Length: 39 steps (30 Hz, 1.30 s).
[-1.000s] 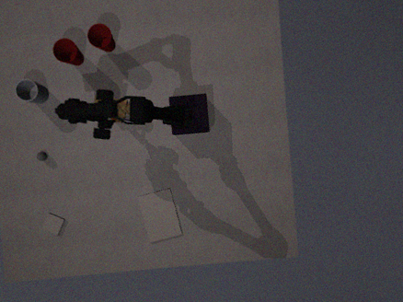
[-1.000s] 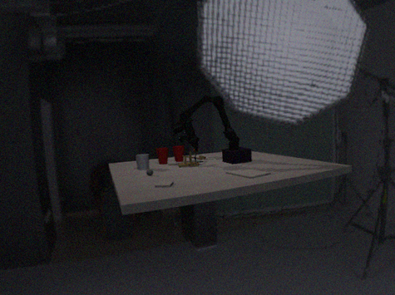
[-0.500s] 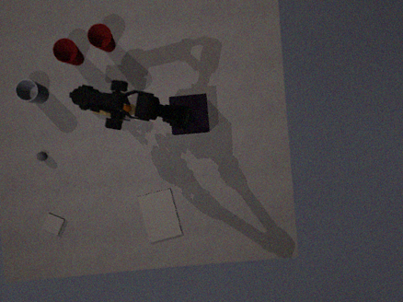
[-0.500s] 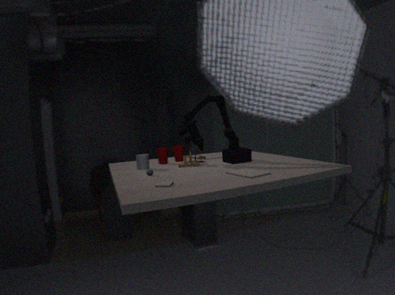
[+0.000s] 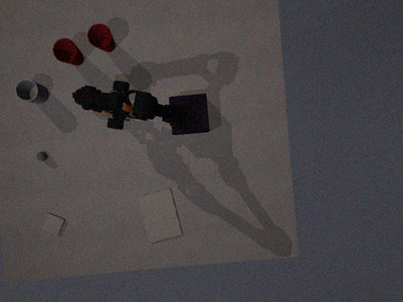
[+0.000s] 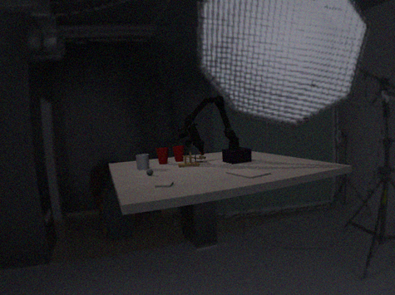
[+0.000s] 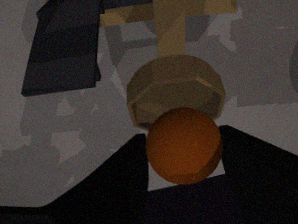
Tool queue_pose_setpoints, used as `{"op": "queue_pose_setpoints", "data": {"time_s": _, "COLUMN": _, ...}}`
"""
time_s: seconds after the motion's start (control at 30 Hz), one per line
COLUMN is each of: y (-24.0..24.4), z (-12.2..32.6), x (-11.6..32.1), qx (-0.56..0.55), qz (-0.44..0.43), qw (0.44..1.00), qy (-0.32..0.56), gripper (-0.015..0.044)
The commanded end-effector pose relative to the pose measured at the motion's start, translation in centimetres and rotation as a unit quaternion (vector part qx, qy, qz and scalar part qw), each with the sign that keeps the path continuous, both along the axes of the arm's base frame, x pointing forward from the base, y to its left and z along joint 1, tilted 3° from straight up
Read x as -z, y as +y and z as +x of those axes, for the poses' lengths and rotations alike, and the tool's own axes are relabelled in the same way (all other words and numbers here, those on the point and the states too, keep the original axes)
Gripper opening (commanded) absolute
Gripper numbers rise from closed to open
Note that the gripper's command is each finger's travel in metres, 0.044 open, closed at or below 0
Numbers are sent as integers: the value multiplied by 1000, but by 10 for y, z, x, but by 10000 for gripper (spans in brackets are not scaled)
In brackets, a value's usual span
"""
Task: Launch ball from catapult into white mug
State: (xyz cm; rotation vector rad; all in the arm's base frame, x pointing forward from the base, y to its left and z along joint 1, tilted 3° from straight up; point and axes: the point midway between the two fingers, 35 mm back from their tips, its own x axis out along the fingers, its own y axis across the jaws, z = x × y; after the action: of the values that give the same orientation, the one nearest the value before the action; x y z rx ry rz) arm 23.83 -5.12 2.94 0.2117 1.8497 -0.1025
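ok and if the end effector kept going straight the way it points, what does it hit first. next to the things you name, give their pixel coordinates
Probably the catapult's cup point(image 7: 175, 67), with the orange ball point(image 7: 184, 146) it holds touching first, though how much depth separates them is unclear.
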Motion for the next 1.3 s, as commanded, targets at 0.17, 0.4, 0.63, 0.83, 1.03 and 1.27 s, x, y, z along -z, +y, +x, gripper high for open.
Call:
{"op": "queue_pose_setpoints", "data": {"time_s": 0.17, "y": 0, "z": 0, "x": 3, "qx": 0, "qz": 0, "qw": 1000, "qy": 0, "gripper": 0}}
{"op": "queue_pose_setpoints", "data": {"time_s": 0.4, "y": 0, "z": 0, "x": 3, "qx": 0, "qz": 0, "qw": 1000, "qy": 0, "gripper": 131}}
{"op": "queue_pose_setpoints", "data": {"time_s": 0.63, "y": -2, "z": 2, "x": -20, "qx": -1, "qz": 1, "qw": 1000, "qy": 1, "gripper": 315}}
{"op": "queue_pose_setpoints", "data": {"time_s": 0.83, "y": -4, "z": -6, "x": -109, "qx": -2, "qz": 3, "qw": 1000, "qy": 4, "gripper": 440}}
{"op": "queue_pose_setpoints", "data": {"time_s": 1.03, "y": -7, "z": 13, "x": -90, "qx": 0, "qz": -3, "qw": 1000, "qy": -24, "gripper": 440}}
{"op": "queue_pose_setpoints", "data": {"time_s": 1.27, "y": -26, "z": 82, "x": -99, "qx": -5, "qz": -30, "qw": 989, "qy": -142, "gripper": 440}}
